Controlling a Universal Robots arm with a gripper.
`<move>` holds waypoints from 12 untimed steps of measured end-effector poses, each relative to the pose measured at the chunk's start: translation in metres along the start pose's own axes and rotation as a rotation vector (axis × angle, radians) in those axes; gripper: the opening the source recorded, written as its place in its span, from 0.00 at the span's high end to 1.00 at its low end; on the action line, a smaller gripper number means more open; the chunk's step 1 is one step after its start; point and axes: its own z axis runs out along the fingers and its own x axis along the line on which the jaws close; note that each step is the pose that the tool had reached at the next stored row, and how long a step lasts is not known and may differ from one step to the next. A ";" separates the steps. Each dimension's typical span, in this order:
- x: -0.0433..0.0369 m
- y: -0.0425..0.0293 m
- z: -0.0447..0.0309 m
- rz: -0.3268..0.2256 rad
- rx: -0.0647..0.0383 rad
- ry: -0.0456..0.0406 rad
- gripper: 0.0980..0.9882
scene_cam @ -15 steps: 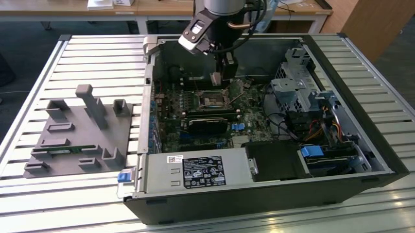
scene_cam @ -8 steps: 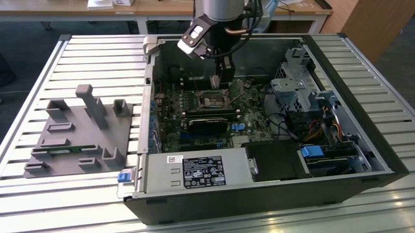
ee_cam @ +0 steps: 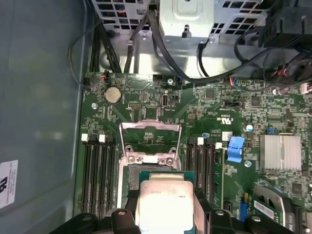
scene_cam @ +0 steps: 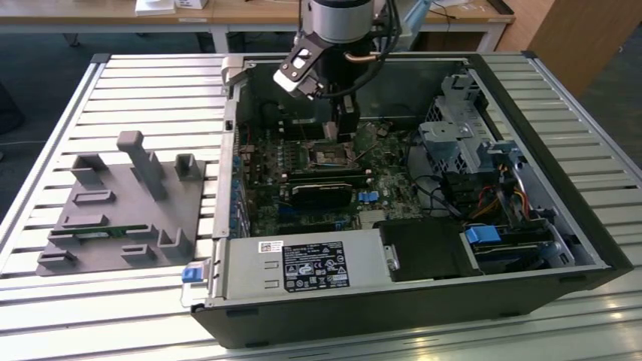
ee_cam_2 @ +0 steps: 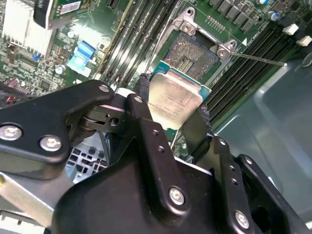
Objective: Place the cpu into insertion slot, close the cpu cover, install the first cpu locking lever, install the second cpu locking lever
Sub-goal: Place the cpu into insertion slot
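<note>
The gripper [ee_cam_2: 173,109] has its jaws clenched on the cpu [ee_cam_2: 171,97], held flat just above the bare insertion slot [ee_cam_2: 191,54], with the cpu cover [ee_cam: 151,126] hinged up on the side away from the jaws.

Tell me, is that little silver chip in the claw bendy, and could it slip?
Probably stiff: the cpu shows a flat metal face. Likely light, being thin and small. The gripper pinches only its edges, so a bump against the insertion slot might tilt or slip it.
</note>
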 end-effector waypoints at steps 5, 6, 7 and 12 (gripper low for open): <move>0.0007 -0.0010 0.0091 0.000 0.000 0.0000 0.52; 0.0006 -0.0012 0.0109 0.000 0.000 0.0002 0.52; 0.0006 -0.0014 0.0127 0.000 0.000 0.0000 0.52; 0.0007 -0.0023 0.0202 0.000 0.000 0.0000 0.52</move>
